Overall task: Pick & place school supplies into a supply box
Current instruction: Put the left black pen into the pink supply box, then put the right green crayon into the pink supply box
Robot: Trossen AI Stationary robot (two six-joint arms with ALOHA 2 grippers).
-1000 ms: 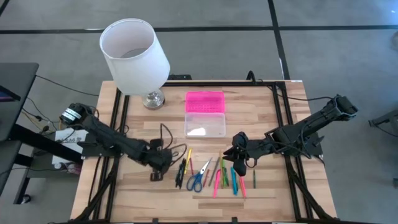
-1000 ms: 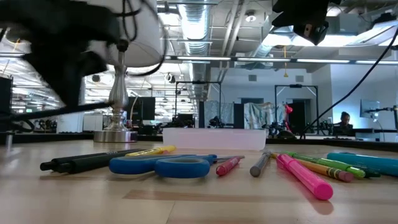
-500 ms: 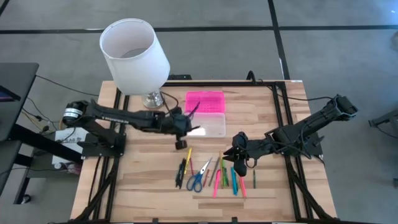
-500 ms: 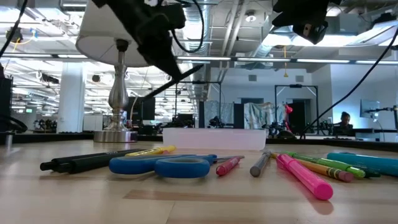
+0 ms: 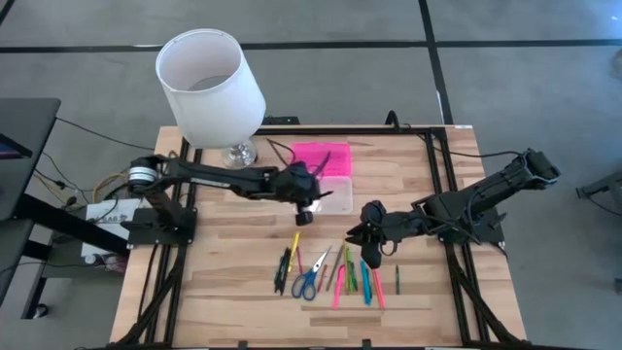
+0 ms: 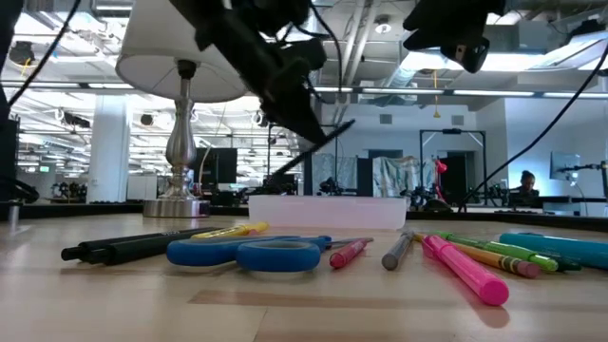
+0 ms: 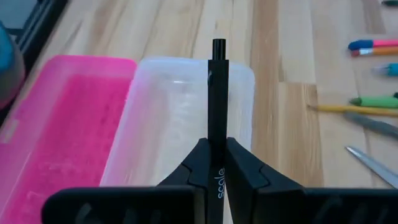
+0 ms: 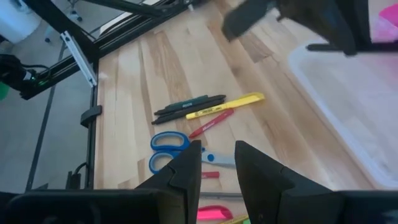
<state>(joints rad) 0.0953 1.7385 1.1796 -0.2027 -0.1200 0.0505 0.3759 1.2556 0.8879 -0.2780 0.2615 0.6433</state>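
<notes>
Clear plastic base of the pencil case (image 5: pixel 322 196) sits mid-table, frosted and round-cornered, with its bright pink lid (image 5: pixel 320 159) hinged open flat beside it on the lamp side; the lid's inside looks dimpled. My left gripper (image 7: pixel 211 163) is over the clear base, jaws pinching a slim black pen (image 7: pixel 216 93) that juts straight out over the tray. I can read "scale" in white on the pen barrel in the left wrist view. In the low view the pen hangs tilted above the case, not touching it. My right gripper (image 8: pixel 212 163) hovers above the loose pile, jaws spread with nothing between them. The rest of the supplies lie on the butcher-block table (image 5: pixel 224 292) nearer the front edge: blue-handled scissors (image 5: pixel 309 280) with thin metal blades, two black pens (image 5: pixel 282 270) side by side, a yellow highlighter (image 8: pixel 225 106), a fat pink marker (image 6: pixel 465 270), green and blue markers (image 5: pixel 365 281) fanned out. The highlighter has print on it, too small to read. White drum lampshade (image 5: pixel 209 86) on a polished metal base stands at the far left corner.
</notes>
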